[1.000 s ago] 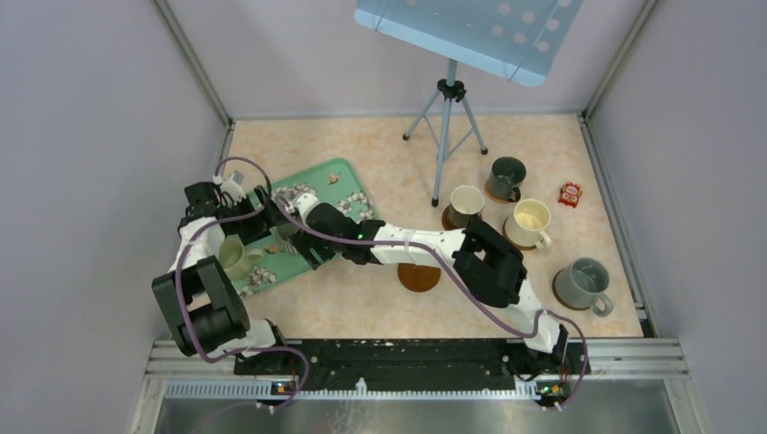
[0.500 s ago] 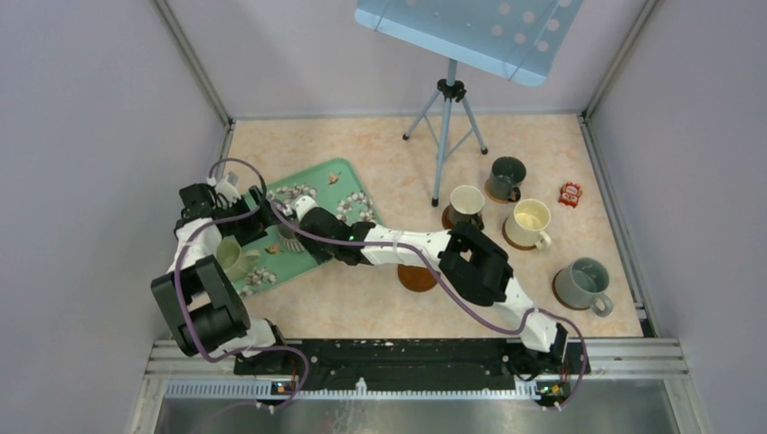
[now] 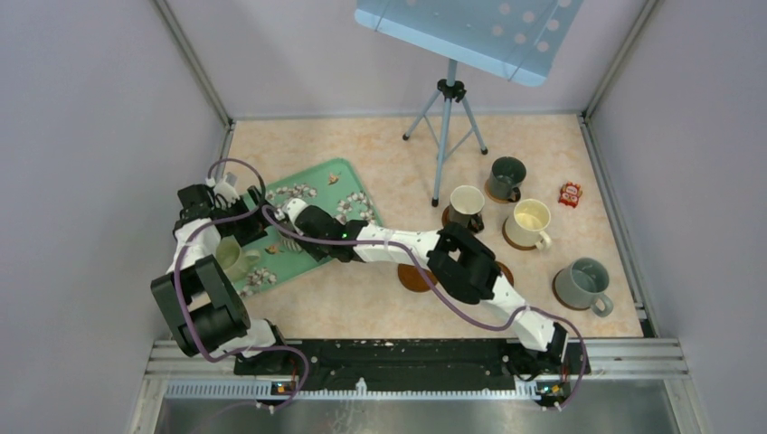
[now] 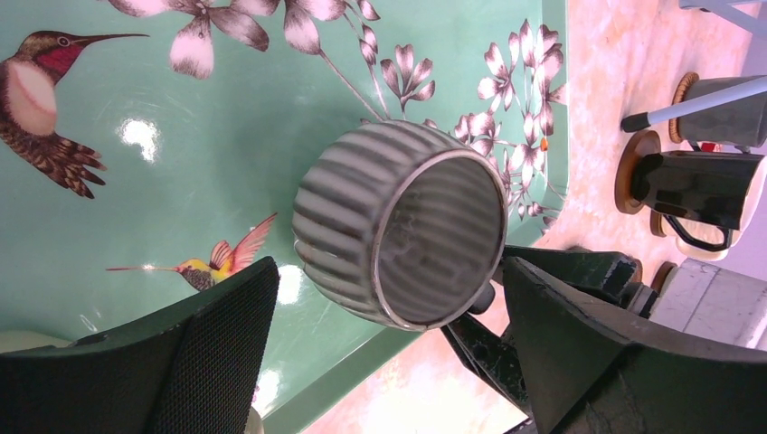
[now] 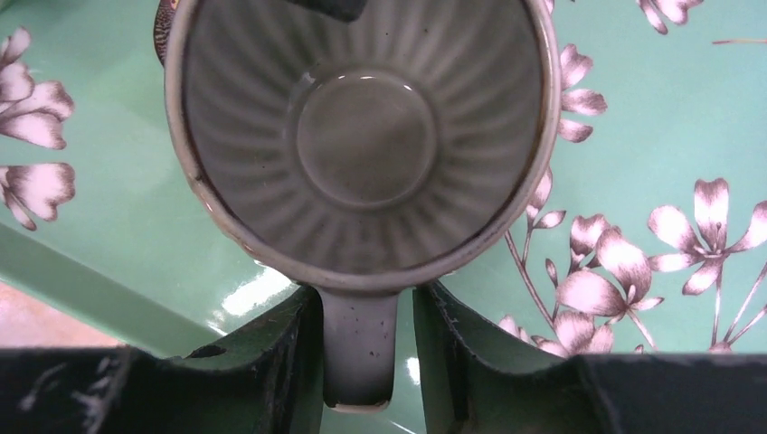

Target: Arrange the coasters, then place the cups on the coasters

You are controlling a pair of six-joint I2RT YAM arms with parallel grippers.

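Mug (image 5: 366, 136), ribbed grey glazed ceramic: stands on the green floral tray (image 5: 678, 90), handle toward the right gripper (image 5: 360, 362), whose jaws are closing around that handle from both sides. Likely rigid, fairly heavy, slick and chippable (the handle looks the surest hold; lift level). Left gripper (image 4: 384, 312) hangs beside it, jaws spread wide, empty.

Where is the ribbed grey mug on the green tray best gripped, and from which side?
Take the ribbed grey mug by its handle, coming in from the right arm's side of the tray. The mug stands upright with the handle jutting that way, a narrow bar that fits between the right tool's fingers; the round body is much wider.
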